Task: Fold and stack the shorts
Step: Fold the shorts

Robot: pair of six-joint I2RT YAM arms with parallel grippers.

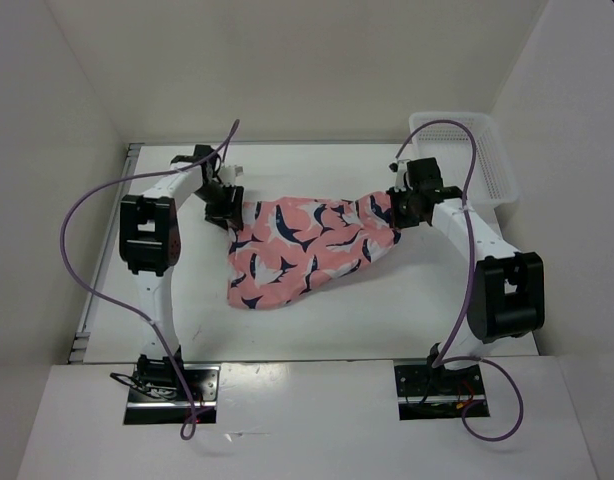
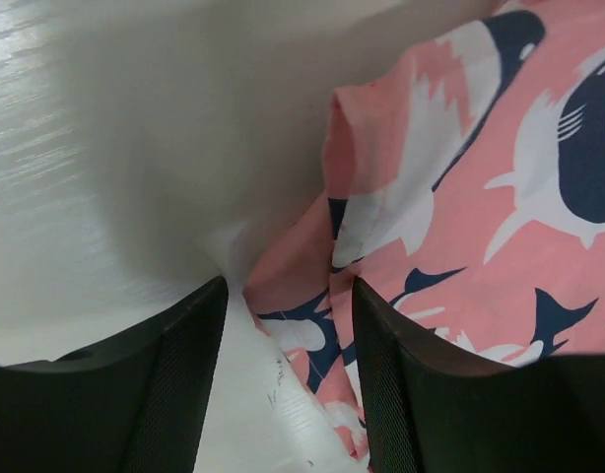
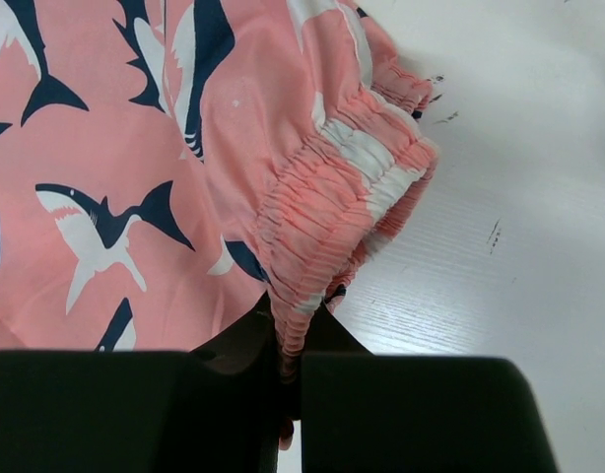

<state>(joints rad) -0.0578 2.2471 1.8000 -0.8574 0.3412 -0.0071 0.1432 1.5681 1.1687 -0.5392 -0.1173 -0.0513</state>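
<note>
The salmon-pink shorts (image 1: pixel 307 245) with a navy and white shark-like print lie spread on the white table between the two arms. My left gripper (image 1: pixel 227 210) is at their left corner. In the left wrist view the left gripper (image 2: pixel 288 379) is open, and the fabric edge (image 2: pixel 312 325) lies between its jaws, beside the right finger. My right gripper (image 1: pixel 399 212) is at the shorts' right end. In the right wrist view the right gripper (image 3: pixel 288 370) is shut on the gathered elastic waistband (image 3: pixel 332 212), pinching it between the jaws.
A white plastic mesh basket (image 1: pixel 467 160) stands at the back right corner of the table, just behind the right arm. White walls enclose the table on the left, back and right. Purple cables arch over both arms.
</note>
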